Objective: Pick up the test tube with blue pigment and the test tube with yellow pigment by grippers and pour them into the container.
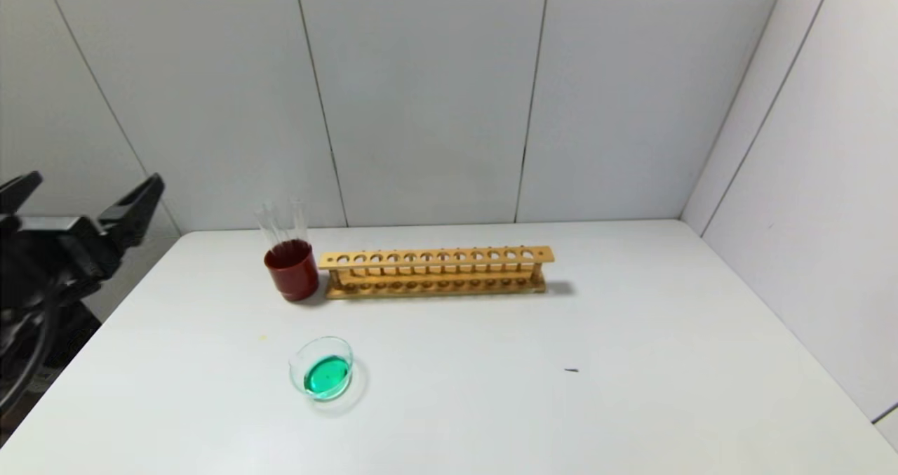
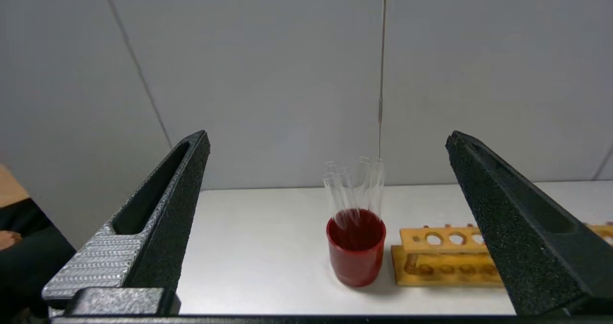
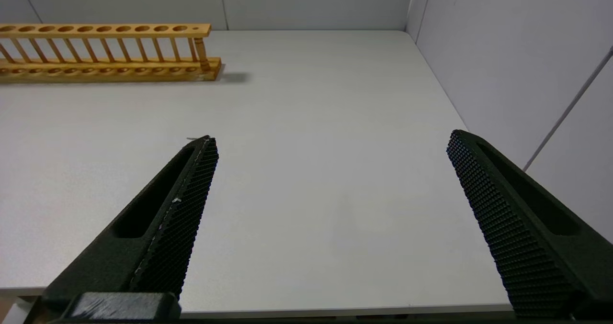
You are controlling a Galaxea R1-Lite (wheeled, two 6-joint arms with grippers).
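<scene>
The container, a low clear glass dish, stands on the table front left and holds green liquid. Several clear test tubes stand in a dark red cup, also in the left wrist view. No teal-blue or yellow liquid shows in them; their lower ends are hidden in the cup, so I cannot tell which is which. My left gripper is open and empty off the table's left edge, facing the cup. My right gripper is open and empty over the table's front right; it is out of the head view.
A long wooden tube rack stands empty right of the red cup, also in the right wrist view. Grey walls close the back and right. A small dark speck lies on the white table.
</scene>
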